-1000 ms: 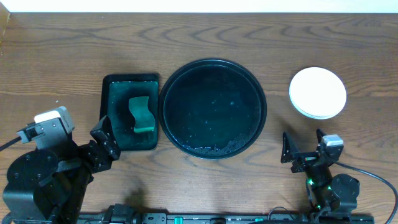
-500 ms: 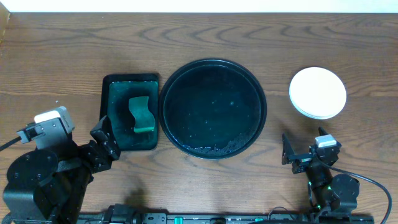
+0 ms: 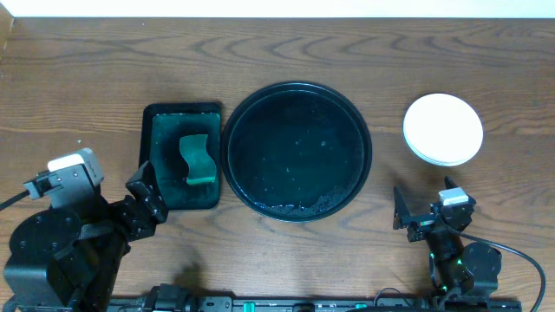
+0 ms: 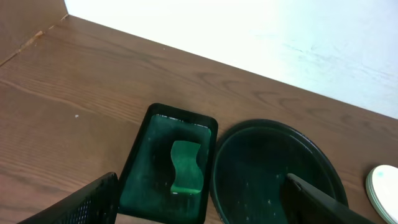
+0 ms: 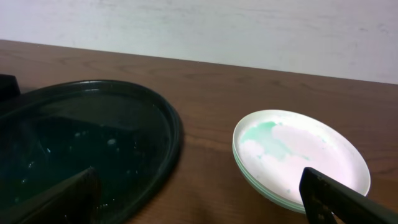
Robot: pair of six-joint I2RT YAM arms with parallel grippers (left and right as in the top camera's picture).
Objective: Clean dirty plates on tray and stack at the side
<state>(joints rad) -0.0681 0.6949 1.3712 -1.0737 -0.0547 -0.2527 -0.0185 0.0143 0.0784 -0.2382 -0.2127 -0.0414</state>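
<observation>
The round black tray (image 3: 295, 86) sits mid-table with no plates on it, only wet specks; it also shows in the left wrist view (image 4: 267, 123) and the right wrist view (image 5: 175, 134). The white plates (image 3: 442, 129) are stacked on the bare wood to its right. The top plate (image 5: 298, 155) has a faint teal smear. The stack's edge shows in the left wrist view (image 4: 384, 186). My left gripper (image 3: 146, 195) (image 4: 199, 208) is open and empty near the front left. My right gripper (image 3: 423, 208) (image 5: 199, 205) is open and empty, in front of the stack.
A dark-green rectangular tray (image 3: 160, 117) with a green sponge (image 3: 198, 159) lies just left of the black tray; both show in the left wrist view, tray (image 4: 140, 168) and sponge (image 4: 185, 168). A pale wall runs along the table's far edge.
The right gripper turned slightly in place a second ago and has been still since. The left arm, plates and trays have not moved.
</observation>
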